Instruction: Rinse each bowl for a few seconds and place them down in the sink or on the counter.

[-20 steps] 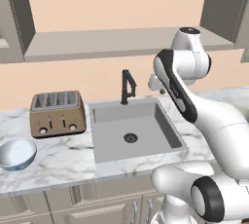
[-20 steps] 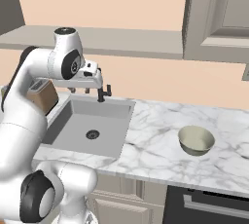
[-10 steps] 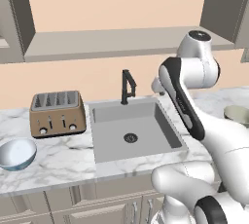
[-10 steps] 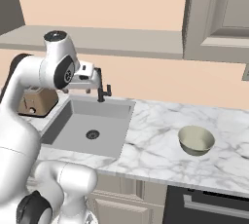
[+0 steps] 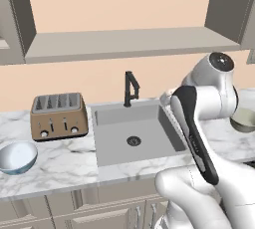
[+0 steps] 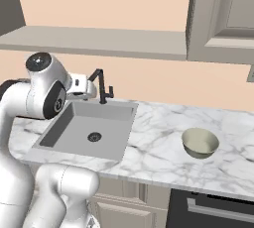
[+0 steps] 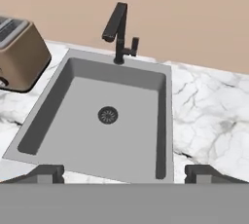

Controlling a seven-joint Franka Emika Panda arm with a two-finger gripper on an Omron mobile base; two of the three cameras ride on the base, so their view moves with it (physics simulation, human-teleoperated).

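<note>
The claw (image 7: 124, 173) was released, its two tips standing wide apart, and it held nothing. It hung above the near edge of the sink (image 7: 78, 135), looking down into the basin. The sink (image 5: 119, 148) was set in the marble table (image 5: 60, 173), with a round dark drain (image 7: 108, 115) in its floor and a black faucet (image 7: 118, 32) at its far edge. The blue bowl (image 5: 17, 157) stood upright on the table at the left, near the front edge, well apart from the sink. A brown toaster (image 5: 56, 116) stood between this bowl and the sink, further back. The olive bowl (image 6: 200, 142) stood upright on the table to the right of the sink (image 6: 64, 133), also well apart from it. Neither bowl touched the claw.
</note>
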